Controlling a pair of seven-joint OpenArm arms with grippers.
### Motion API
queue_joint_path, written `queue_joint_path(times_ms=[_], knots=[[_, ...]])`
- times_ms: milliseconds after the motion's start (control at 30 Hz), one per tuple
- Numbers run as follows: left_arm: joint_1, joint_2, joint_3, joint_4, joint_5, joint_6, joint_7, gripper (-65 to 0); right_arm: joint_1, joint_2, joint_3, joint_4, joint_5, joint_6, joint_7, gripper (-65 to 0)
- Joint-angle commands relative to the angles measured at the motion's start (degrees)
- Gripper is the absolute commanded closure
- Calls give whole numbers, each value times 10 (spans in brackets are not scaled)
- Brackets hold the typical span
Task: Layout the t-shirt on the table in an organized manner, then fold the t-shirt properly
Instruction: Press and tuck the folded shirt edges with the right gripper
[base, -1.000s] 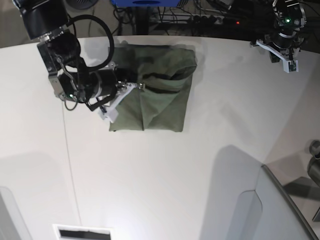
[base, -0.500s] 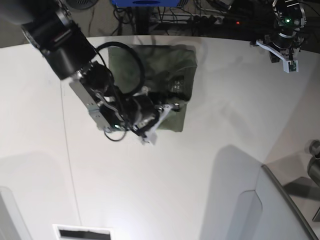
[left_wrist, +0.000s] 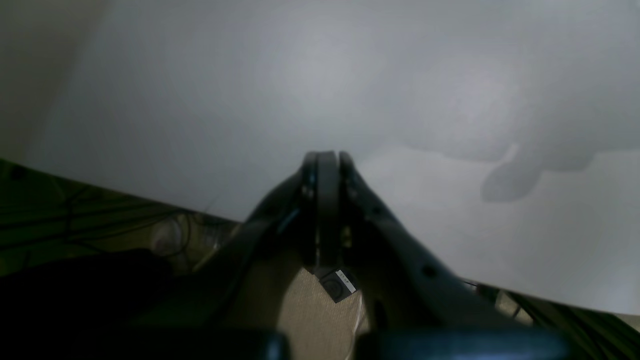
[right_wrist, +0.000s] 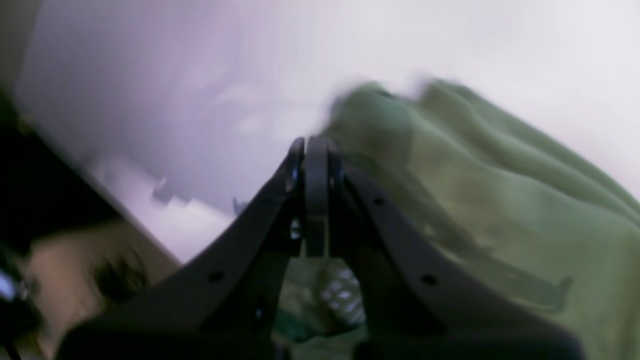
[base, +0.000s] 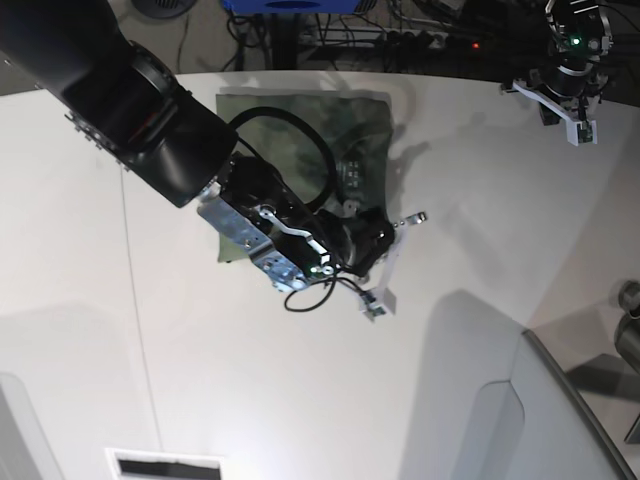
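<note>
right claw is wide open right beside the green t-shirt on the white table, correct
Not quite: the right claw is shut, its jaws pressed together, as the right wrist view shows. The rest holds: it is right beside the green t-shirt, which lies on the white table.

Bare table (base: 300, 400) from four to eight o'clock; the right arm (base: 150, 110) (over the t-shirt (base: 370, 120)) blocks eleven.

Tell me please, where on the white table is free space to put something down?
The matte white table is bare between the olive-green cotton t-shirt and the left gripper, and along the whole near side. It is crowded at the shirt, where the black right arm and shut right gripper reach across it.
</note>
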Motion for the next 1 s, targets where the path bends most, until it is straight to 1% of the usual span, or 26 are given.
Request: queue_joint_path(times_ms=[0, 100, 133, 167, 200, 300, 333, 400, 533, 633, 767, 833, 967], knots=[[4, -7, -2, 8, -2, 1, -12, 0, 25, -3, 7, 9, 2, -3, -1, 0], [3, -7, -2, 1, -2, 1, -12, 0, 28, -3, 7, 24, 1, -4, -47, 0], [2, -7, -3, -6, -2, 1, -12, 0, 27, 1, 8, 37, 0, -4, -58, 0], [-2, -7, -3, -9, -2, 1, -12, 0, 25, 15, 8, 51, 1, -5, -65, 0], [-7, -7, -3, -14, -2, 1, -12, 0, 18, 34, 15, 70, 4, -14, -67, 0], [-11, -7, -1, -26, -2, 1, -12, 0, -23, 75, 88, 125, 1, -70, -71, 0], [-12, -7, 0, -28, -2, 1, -12, 0, -38, 90, 112, 139, 1, -84, -71, 0], [-13, -6, 1, -28, -2, 1, -12, 0, -55, 108, 141, 147, 0, -84, -71, 0], [-14, -7, 33, -23, -2, 1, -12, 0, -59, 140, 152, 131, -1, -84, -68, 0], [-14, -7, 46, -23, -2, 1, -12, 0, -60, 155, 153, 102, -1, -84, -61, 0], [-21, -7, 55, -28, -2, 2, -12, 0, -66, 170, 153, 77, -1, -78, -26, 0], [-21, -7, 57, -28, -2, 2, -12, 0, -67, 176, 153, 79, -1, -70, -23, 0], [-21, -7, 57, -28, -2, 2, -12, 0, -67, 189, 153, 107, 3, -69, -28, 0]])
